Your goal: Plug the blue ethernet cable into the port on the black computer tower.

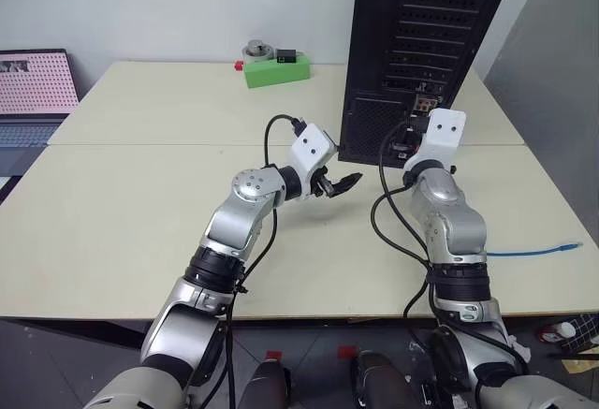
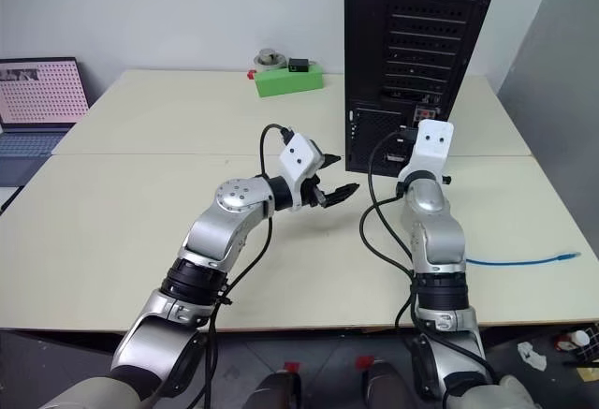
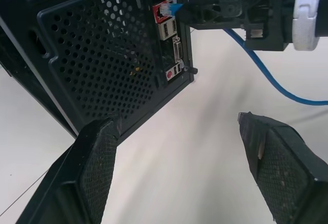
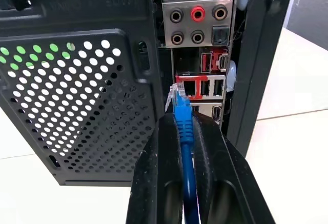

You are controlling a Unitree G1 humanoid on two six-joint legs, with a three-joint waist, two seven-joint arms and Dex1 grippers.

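- My right pincer is pinching the blue ethernet cable just behind its clear plug, the two fingers pressed against the blue boot from either side.
- The plug sticks out past my fingertips and points at the rear connector cluster of the black computer tower, which stands upright on the tabletop.
- In the right wrist view the plug tip sits right at the port, the square socket in the red-framed block; I cannot tell whether it has entered yet or only rests at the mouth.
- The rest of the cable trails back under my right arm and lies slack on the tabletop, its far end well off to my right.
- I judge the cable light and limp, so only the short stub ahead of my grip stays stiff enough to steer; holding close behind the plug is the right place.
- The plug is small, hard plastic with a thin latch tab, likely fragile if pushed in crooked, and the smooth boot could slip if I press hard.
- My left pincer is spread wide and empty, hovering near the tower's lower rear, apart from the cable.
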